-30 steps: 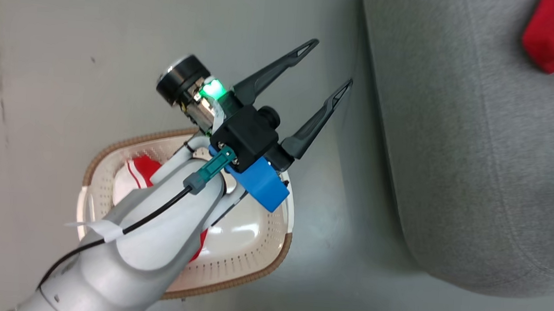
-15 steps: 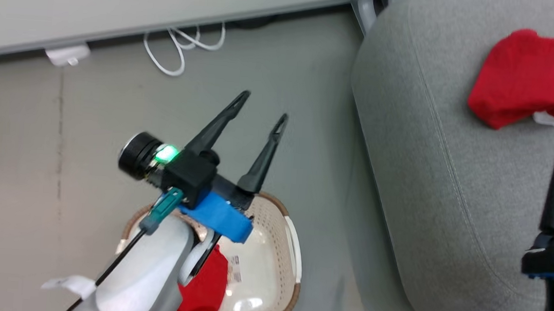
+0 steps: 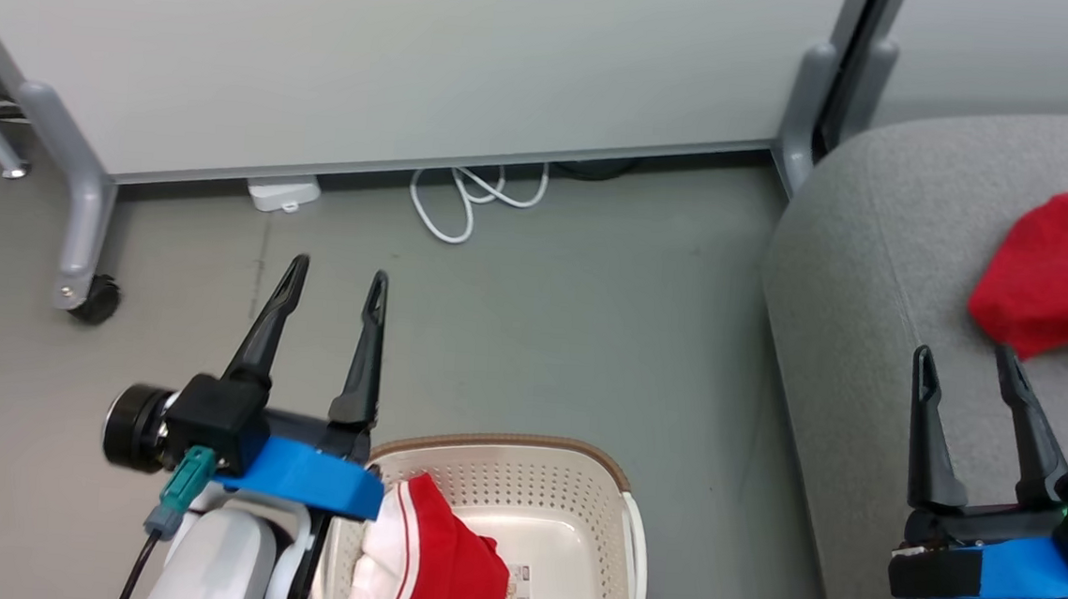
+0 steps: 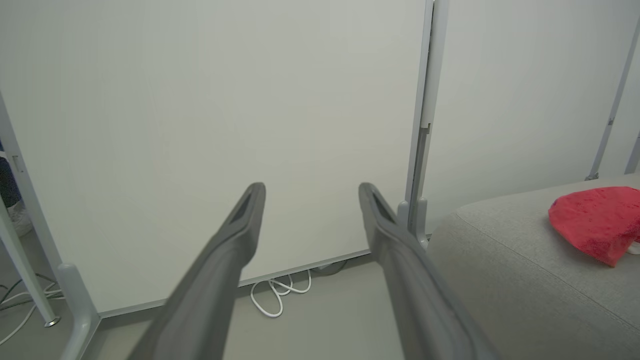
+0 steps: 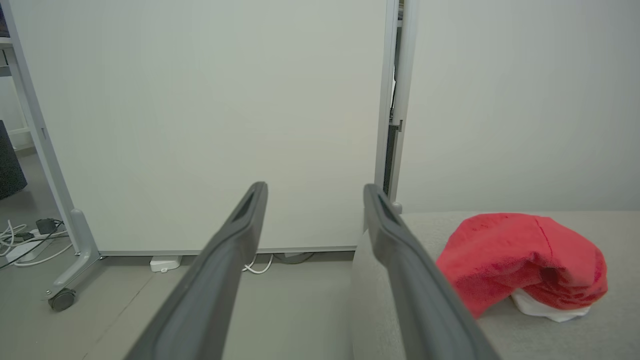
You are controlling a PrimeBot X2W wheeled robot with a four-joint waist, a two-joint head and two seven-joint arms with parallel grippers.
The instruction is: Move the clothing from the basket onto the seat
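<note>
The cream basket (image 3: 577, 490) with a brown rim sits on the floor at the bottom centre of the head view. A red and white striped garment (image 3: 435, 565) lies in its left half. More red clothing (image 3: 1053, 275) (image 4: 595, 220) (image 5: 515, 262) is piled on the grey seat (image 3: 873, 295) (image 4: 500, 270) (image 5: 550, 340) at the right. My left gripper (image 3: 333, 276) (image 4: 311, 192) hangs open and empty above the floor, just left of the basket. Over the seat's near part my right gripper (image 3: 962, 360) (image 5: 315, 192) is open and empty, its tips just short of the pile.
A white partition panel (image 3: 419, 57) on grey legs with a castor (image 3: 92, 301) stands behind. A coiled white cable (image 3: 465, 205) and a white adapter (image 3: 283, 193) lie on the floor at its foot. Bare grey floor (image 3: 606, 342) lies between basket and seat.
The head camera has tilted up and turned, bringing the partition and cable into view. My left gripper has swung from above the basket to its left. My right gripper has come into view over the seat.
</note>
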